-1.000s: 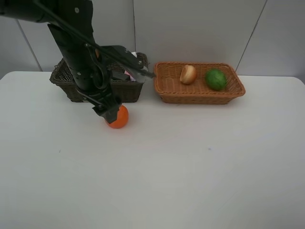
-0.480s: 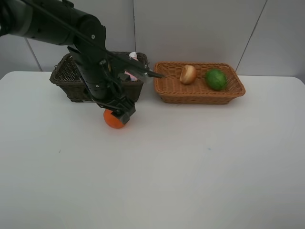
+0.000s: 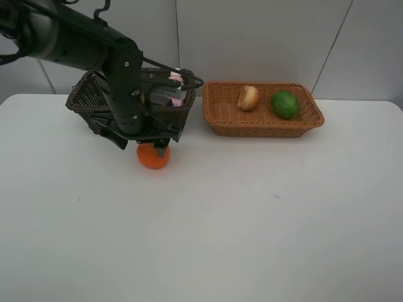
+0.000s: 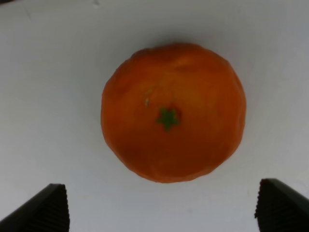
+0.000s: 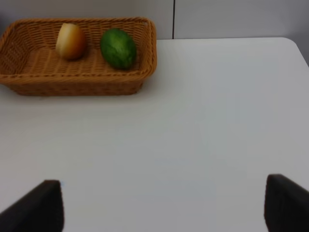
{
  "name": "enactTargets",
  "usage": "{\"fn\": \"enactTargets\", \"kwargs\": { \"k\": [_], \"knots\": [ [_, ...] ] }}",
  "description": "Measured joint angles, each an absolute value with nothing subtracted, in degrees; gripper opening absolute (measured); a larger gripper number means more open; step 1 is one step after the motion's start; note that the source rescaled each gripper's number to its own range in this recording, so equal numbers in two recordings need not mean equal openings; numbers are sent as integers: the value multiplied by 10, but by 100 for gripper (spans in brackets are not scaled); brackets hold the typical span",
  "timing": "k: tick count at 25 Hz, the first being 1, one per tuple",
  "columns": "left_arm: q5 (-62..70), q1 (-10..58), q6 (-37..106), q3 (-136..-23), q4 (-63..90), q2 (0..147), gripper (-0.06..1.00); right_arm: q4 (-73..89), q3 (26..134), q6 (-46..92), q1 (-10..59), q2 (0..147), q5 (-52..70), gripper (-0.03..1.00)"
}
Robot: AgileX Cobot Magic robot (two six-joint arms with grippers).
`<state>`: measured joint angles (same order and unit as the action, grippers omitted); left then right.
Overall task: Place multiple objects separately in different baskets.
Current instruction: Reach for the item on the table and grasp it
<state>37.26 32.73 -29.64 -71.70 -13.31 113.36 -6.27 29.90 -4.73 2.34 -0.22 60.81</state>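
The orange mandarin [image 3: 153,156] lies on the white table just in front of the dark brown basket [image 3: 87,100]. My left gripper [image 3: 153,145] hangs open straight above it, jaws on either side and apart from it. In the left wrist view the mandarin [image 4: 173,112] fills the middle and the left gripper [image 4: 163,210] is empty. The peach-like fruit [image 3: 248,97] and the lime [image 3: 285,104] lie in the light tan basket [image 3: 264,128]. The pink bottle [image 3: 175,79] shows in the dark basket. The green bottle and the cup are hidden. My right gripper [image 5: 161,205] is open and empty.
The left arm [image 3: 119,75] covers much of the dark basket. In the right wrist view the tan basket [image 5: 72,84] holds the fruit [image 5: 71,41] and the lime [image 5: 118,48], well away from the right gripper. A grey wall stands behind the baskets.
My left gripper has swung from the mandarin's left side across it and now stands centred above it. The mandarin has barely moved.
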Motion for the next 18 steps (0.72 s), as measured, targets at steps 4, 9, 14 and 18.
{"fn": "enactTargets", "kwargs": {
  "k": [4,9,14,18],
  "knots": [
    [364,327,-296,-717,-134,1142,100,-63,299,-47,23,-2,608,83],
    [340,327,-296,-717,-134,1142,100,-63,299,-47,23,-2,608,83],
    [333,327,-296,-717,-138,1142,100,-63,299,-47,23,-2,608,83],
    [319,327,-296,-717,-146,1142,100,-63,299,-47,23,-2,608,83]
  ]
}}
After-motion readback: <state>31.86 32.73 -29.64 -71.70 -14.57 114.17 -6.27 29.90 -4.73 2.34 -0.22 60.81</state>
